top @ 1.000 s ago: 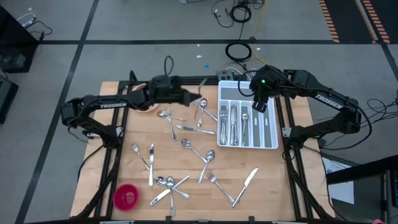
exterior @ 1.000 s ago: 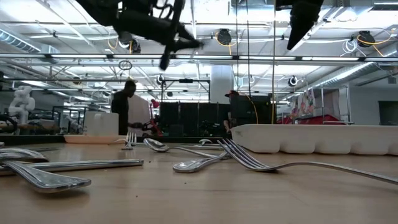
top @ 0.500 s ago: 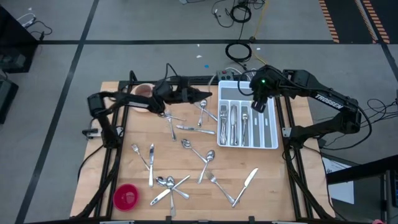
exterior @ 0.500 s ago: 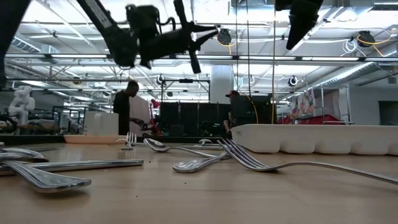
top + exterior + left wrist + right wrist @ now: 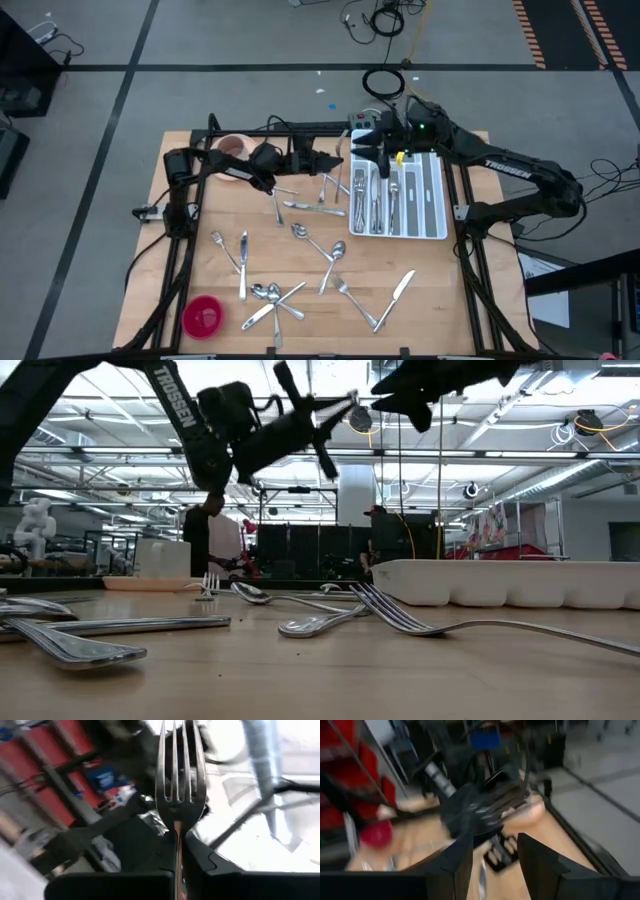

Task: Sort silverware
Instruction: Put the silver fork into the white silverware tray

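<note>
Holding a fork [image 5: 180,780] clenched between the fingers of the left gripper [image 5: 322,161], tines pointing forward past the fingertips, handle sticking out from between the pads; lifted clear of the table [image 5: 440,290] and carried across toward the white tray [image 5: 436,222], only slightly closer to it than a second ago, when already well right of the pink cup [image 5: 231,146]; swung round too on the other side, the right gripper [image 5: 362,143], a moment ago hanging over the tray's compartments, now turned toward the left one, almost meeting it above the tray's corner, fingers parted and gripping nothing; judged from this, either a handover of the fork in mid-air or a simple crossing of paths, not settled by these views; meaning for the task, one more piece nearly delivered, with forks, spoons and a knife already lying in the tray compartments; still loose on the wood, the rest of the silverware [image 5: 330,262], scattered from the middle of the table down to its front edge, including a knife [image 5: 400,287] near the front right and a cluster of spoons [image 5: 268,294] beside a red bowl [image 5: 203,316]; plenty left to sort; risk worth naming: two sets of fingers converging closely, with a thin fork liable to twist or slip if nudged.
</note>
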